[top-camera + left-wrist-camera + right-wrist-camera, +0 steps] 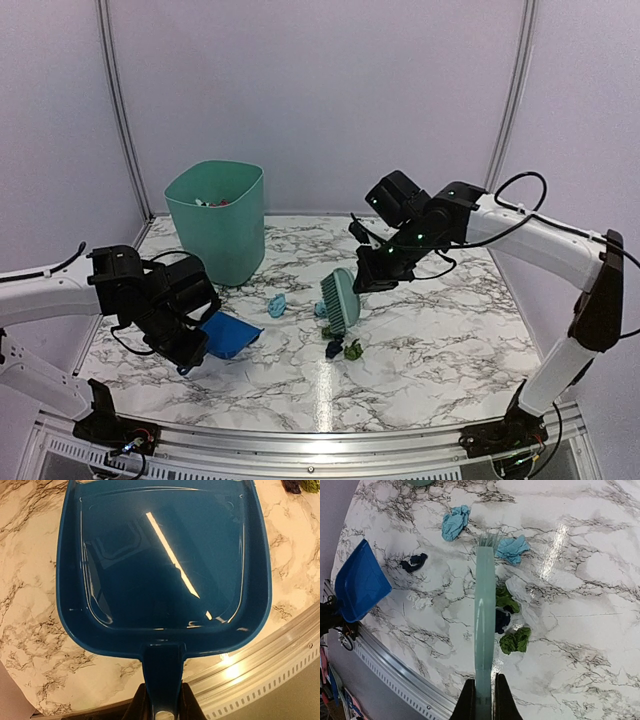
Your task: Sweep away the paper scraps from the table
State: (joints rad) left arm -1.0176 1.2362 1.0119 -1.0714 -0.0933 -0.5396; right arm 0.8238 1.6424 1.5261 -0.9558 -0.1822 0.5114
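My left gripper point(163, 700) is shut on the handle of the blue dustpan point(165, 565), which is held above the table's point(440, 350) left front, nothing lying in it. The right gripper point(483, 695) is shut on the handle of the mint-green brush point(484, 625), held over the middle of the table with its bristles pointing left. Paper scraps lie around the brush: two light blue ones point(455, 522) point(513, 549), a dark one point(413, 562) nearer the dustpan point(359, 582), and green point(515, 640) and dark point(502, 621) ones to its right. From above, the brush point(341, 300) stands over green point(353, 350) and dark point(333, 348) scraps.
A teal waste bin point(217, 220) stands at the back left, with some bits inside. A metal rail point(320, 440) runs along the near edge of the table. Pale walls close in the back and sides.
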